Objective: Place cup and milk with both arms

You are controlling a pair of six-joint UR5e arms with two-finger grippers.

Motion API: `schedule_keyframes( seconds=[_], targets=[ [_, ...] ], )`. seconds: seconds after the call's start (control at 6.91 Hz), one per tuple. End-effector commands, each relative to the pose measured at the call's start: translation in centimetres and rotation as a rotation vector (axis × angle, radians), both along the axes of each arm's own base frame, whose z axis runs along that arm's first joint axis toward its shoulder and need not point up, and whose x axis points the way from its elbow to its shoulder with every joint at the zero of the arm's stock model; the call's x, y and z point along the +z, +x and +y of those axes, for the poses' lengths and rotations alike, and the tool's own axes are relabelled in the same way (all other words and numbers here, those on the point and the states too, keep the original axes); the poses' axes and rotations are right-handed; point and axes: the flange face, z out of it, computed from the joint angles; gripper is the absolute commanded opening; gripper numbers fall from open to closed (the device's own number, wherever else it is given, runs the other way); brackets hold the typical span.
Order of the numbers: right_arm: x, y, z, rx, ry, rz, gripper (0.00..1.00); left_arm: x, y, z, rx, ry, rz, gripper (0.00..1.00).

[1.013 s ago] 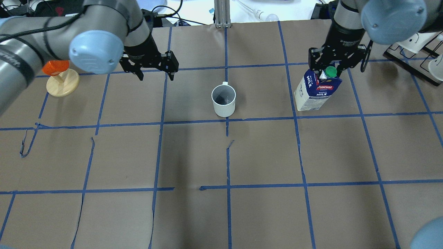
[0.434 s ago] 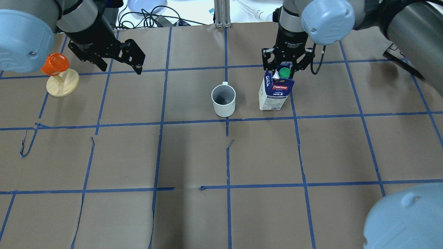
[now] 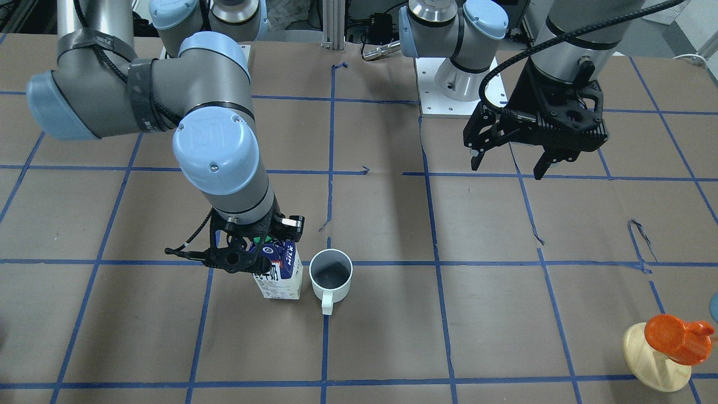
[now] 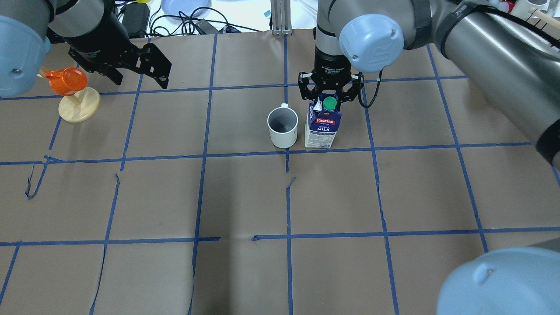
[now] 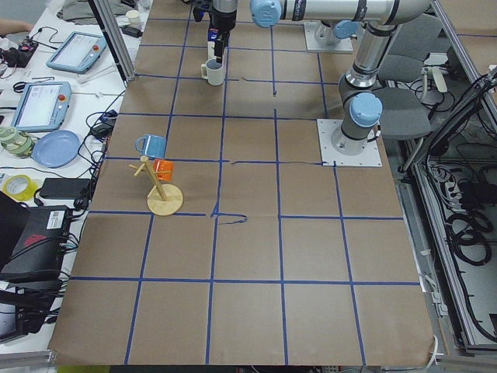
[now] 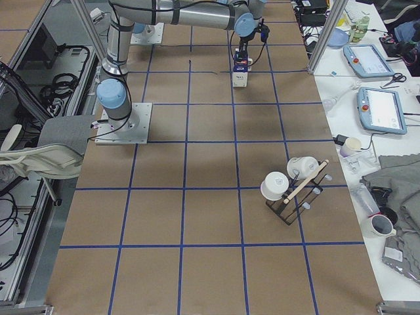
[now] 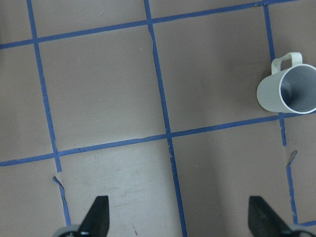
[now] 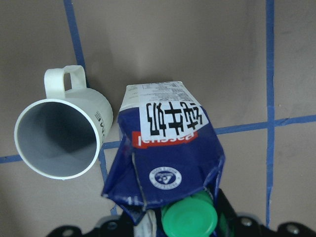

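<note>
1. The right gripper [image 4: 330,92] is clamping its jaws on the gable top of the milk [image 4: 323,126], keeping it upright (base apparently on the table [image 4: 245,197]) just beside the cup [image 4: 282,127].
2. The left gripper [image 3: 507,170] is hanging with its jaws spread and nothing between them, well apart from the cup, likely for clearance.
</note>
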Motion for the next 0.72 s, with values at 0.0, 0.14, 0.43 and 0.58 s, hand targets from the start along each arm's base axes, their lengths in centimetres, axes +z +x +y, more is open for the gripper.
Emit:
schedule_keyframes(
  seconds=[0.0, 0.14, 0.43, 0.58],
  targets=[
    [-0.2, 0.8, -0.1, -0.001, -0.008, 0.003, 0.51, 0.5, 0.1, -0.3, 0.003, -0.045, -0.004, 1.0],
    [-0.2, 0.7, -0.2, 0.0, -0.011, 0.013, 0.91, 0.5, 0.0, -0.3, 0.001, -0.047, -0.001, 1.0],
    [1.2, 0.2, -0.2, 0.005, -0.032, 0.01, 1.0, 0.5, 0.0, -0.3, 0.003, -0.048, 0.0, 1.0],
    [6.3, -1.0, 0.8, -0.007, -0.109, -0.007, 1.0, 0.6, 0.1, -0.3, 0.003, -0.05, -0.004, 1.0]
  ],
)
